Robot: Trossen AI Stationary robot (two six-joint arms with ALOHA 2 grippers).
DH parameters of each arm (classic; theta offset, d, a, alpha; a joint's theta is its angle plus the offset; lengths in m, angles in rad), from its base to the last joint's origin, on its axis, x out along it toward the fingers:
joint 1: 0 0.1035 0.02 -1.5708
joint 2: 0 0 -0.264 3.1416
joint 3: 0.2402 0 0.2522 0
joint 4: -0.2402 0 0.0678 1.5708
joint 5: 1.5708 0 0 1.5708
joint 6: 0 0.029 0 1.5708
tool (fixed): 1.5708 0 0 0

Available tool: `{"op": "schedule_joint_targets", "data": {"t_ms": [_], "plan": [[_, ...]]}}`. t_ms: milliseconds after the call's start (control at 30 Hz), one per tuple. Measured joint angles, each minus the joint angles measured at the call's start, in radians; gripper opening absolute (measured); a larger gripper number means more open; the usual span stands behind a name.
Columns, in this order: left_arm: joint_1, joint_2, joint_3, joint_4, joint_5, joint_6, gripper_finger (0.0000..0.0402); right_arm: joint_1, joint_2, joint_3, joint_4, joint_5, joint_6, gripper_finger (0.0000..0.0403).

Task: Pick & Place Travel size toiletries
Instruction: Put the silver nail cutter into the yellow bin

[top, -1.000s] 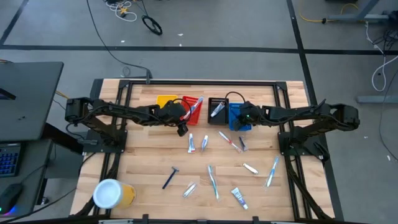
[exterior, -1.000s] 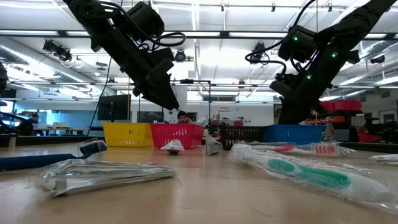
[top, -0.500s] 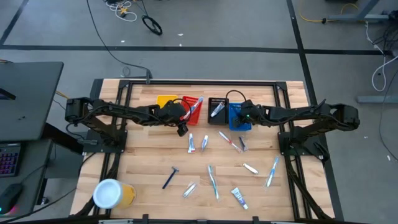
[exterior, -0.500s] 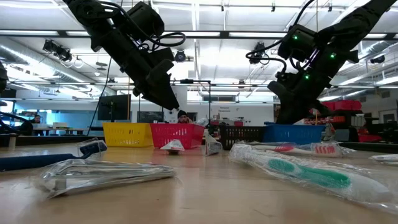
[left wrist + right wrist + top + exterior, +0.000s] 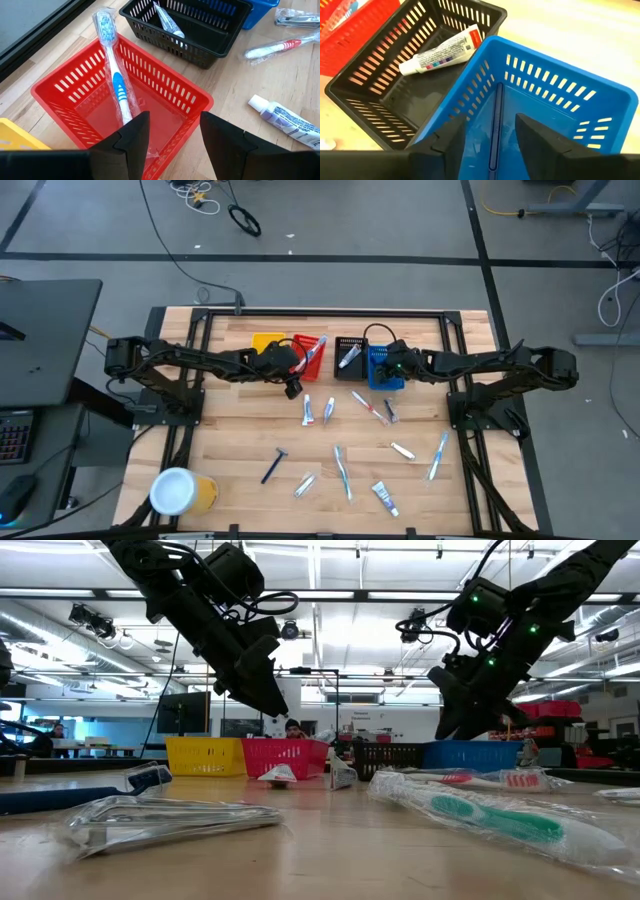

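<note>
My right gripper (image 5: pixel 487 145) (image 5: pixel 388 365) hangs open over the blue bin (image 5: pixel 600 100). A slim dark blue razor (image 5: pixel 493 127) lies on that bin's floor, below the gap between the fingers. My left gripper (image 5: pixel 175 145) (image 5: pixel 298 362) hangs open above the red bin (image 5: pixel 55 95). In it a blue-and-white toothbrush (image 5: pixel 114 75) leans with its head over the far rim. A white tube (image 5: pixel 442 50) lies in the black bin (image 5: pixel 365 95). Several more toiletries lie loose on the table, among them two tubes (image 5: pixel 307 410), a razor (image 5: pixel 274 465) and a toothbrush (image 5: pixel 438 455).
A yellow bin (image 5: pixel 265 342) stands to the left of the red one in the row at the table's far side. A yellow cup with a white lid (image 5: pixel 182 492) stands at the near left corner. Wrapped toothbrushes (image 5: pixel 500 820) lie close to the low camera.
My right gripper has opened above the blue bin; in the low view its fingers stand wider apart than a second ago. Both arms have otherwise kept their places.
</note>
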Motion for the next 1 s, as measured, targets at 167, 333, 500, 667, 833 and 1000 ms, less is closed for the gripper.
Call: {"op": "schedule_joint_targets", "data": {"t_ms": [167, 333, 500, 667, 833, 1000], "plan": [[0.000, 0.000, 0.000, 0.000, 0.000, 0.000, 0.0183, 0.009, 0.000, 0.000, 0.002, -0.044, -0.002, 0.0181], [0.000, 0.000, 0.000, 0.000, 0.000, 0.000, 0.0183, 0.055, 0.000, 0.000, 0.036, -0.071, -0.059, 0.0181], [0.000, 0.000, 0.000, 0.000, 0.000, 0.000, 0.0183, 0.097, 0.000, 0.000, 0.181, 0.049, -0.213, 0.0181], [0.000, 0.000, 0.000, 0.000, 0.000, 0.000, 0.0183, 0.114, 0.000, 0.000, 0.423, 0.042, -0.358, 0.0181], [0.000, 0.000, 0.000, 0.000, 0.000, 0.000, 0.0183, 0.123, 0.000, 0.000, 0.570, -0.058, -0.418, 0.0181], [0.003, 0.000, 0.000, 0.000, 0.000, 0.000, 0.0183, 0.137, 0.000, 0.000, 0.543, -0.145, -0.443, 0.0181]]}}
